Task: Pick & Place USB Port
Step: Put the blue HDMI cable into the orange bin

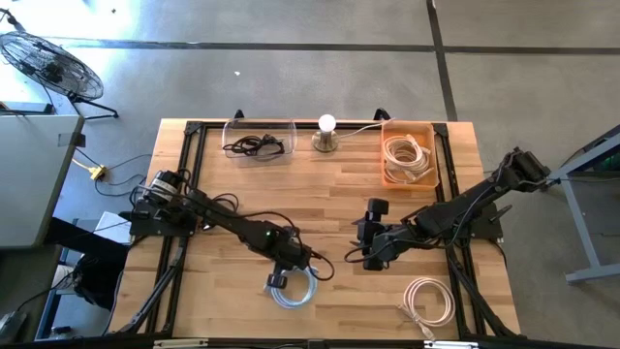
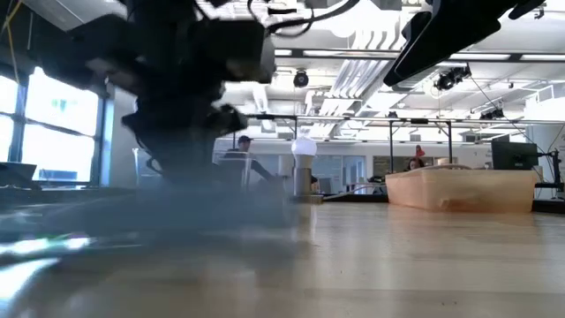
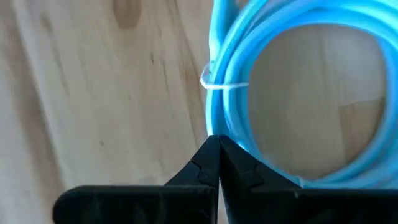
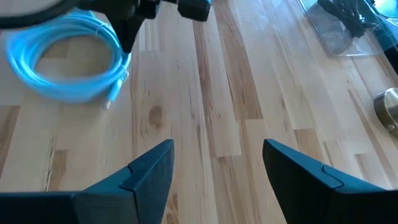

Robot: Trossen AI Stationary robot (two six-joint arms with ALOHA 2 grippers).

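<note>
A coil of light-blue cable lies flat on the wooden table near its near edge; it also shows in the right wrist view. My left gripper is down at the coil's left rim with its fingers shut, seen close up. My right gripper hovers open over bare wood to the right of the coil, touching nothing. A pinkish-white cable coil lies near the table's near right corner. My left gripper is shut at the blue coil's rim, just beside the thin white tie. The fingers come from above, slanting down from the table's left. Their tips hide the strands there, so how many are caught, if any, cannot be told. The coil lies on the table.
At the far edge stand a clear bin with a black cable, a lamp with a white bulb and an orange bin with white cable. Bare wood lies in the table's middle. People show in the room beyond the table.
</note>
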